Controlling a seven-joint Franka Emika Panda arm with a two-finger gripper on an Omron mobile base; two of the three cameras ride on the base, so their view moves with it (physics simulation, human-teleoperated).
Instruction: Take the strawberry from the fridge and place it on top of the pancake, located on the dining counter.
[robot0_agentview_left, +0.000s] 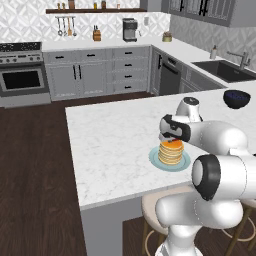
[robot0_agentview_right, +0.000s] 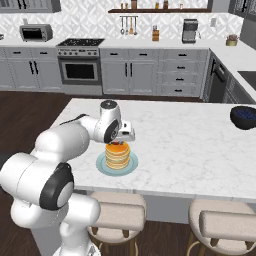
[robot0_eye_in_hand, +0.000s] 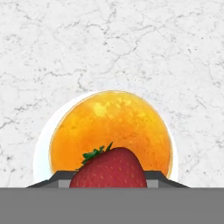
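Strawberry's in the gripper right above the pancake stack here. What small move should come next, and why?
Probably a short straight descent, then release. In the hand view the strawberry sits between the fingertips of the gripper, with the pancake directly beneath on its plate. The base views show the gripper hovering just over the stack on the dining counter, so dropping from here risks a roll-off.

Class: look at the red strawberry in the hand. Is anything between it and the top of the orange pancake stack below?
Nothing visible. The small red strawberry, gripped in the hand, sits directly above the bare golden-orange pancake stack on its pale teal plate.
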